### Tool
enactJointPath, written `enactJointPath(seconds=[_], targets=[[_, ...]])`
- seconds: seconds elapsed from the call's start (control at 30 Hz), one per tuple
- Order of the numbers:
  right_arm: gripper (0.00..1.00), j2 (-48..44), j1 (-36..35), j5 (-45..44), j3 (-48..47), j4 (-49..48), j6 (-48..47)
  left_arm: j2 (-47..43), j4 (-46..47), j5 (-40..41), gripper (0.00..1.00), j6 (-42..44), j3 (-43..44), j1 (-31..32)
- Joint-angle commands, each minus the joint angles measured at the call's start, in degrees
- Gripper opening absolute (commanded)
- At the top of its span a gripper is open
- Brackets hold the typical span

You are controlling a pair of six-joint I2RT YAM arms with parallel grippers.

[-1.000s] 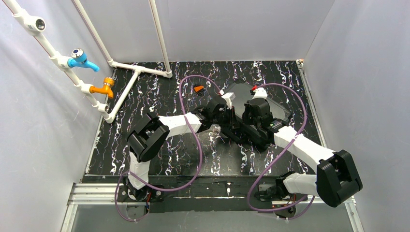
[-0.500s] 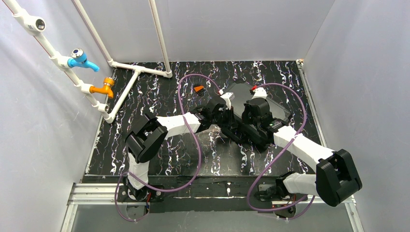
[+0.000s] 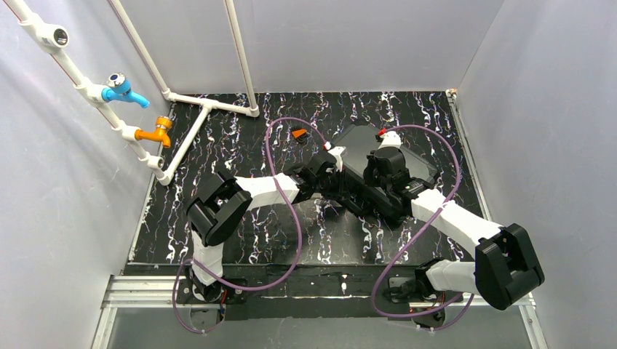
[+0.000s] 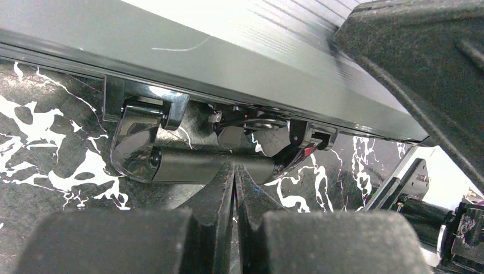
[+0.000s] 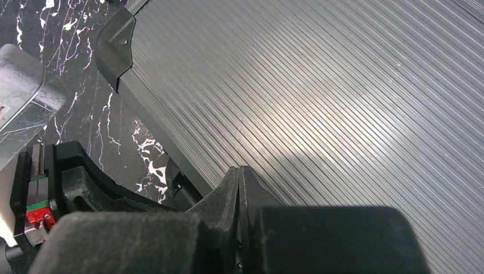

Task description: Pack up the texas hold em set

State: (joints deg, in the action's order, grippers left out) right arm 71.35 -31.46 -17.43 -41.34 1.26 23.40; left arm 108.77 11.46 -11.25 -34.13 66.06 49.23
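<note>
The black briefcase (image 3: 354,138) of the texas hold em set lies shut on the marbled table, right of middle. Its ribbed lid (image 5: 319,85) fills the right wrist view. My right gripper (image 5: 238,170) is shut, its tips on or just above the lid near the lid's edge; from above it (image 3: 373,169) sits over the case. In the left wrist view the case's handle (image 4: 188,164) lies flat against the table below the case's side. My left gripper (image 4: 234,166) is shut and empty, its tips right at the handle. From above, this gripper (image 3: 336,173) is at the case's left side. No decks or chips show.
A small orange and black object (image 3: 299,134) lies on the table just left of the case. White pipes with a blue tap (image 3: 124,89) and an orange tap (image 3: 156,133) run along the left wall. Purple cables (image 3: 280,145) loop over the table.
My left wrist has drawn back a little to the left along the case's side. The right arm and the case have barely moved.
</note>
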Motion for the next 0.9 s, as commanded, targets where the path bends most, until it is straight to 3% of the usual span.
enactJointPath(seconds=[0.0,0.87], targets=[[0.05,3.18,0.4,1.08,3.2,11.49,-0.5,-1.37,-0.57,0.03,0.02,-0.46,1.74,0.06],[0.05,3.48,0.42,1.06,3.37,11.44,-0.54,7.98,-0.57,0.77,0.0,-3.16,4.15,0.16]])
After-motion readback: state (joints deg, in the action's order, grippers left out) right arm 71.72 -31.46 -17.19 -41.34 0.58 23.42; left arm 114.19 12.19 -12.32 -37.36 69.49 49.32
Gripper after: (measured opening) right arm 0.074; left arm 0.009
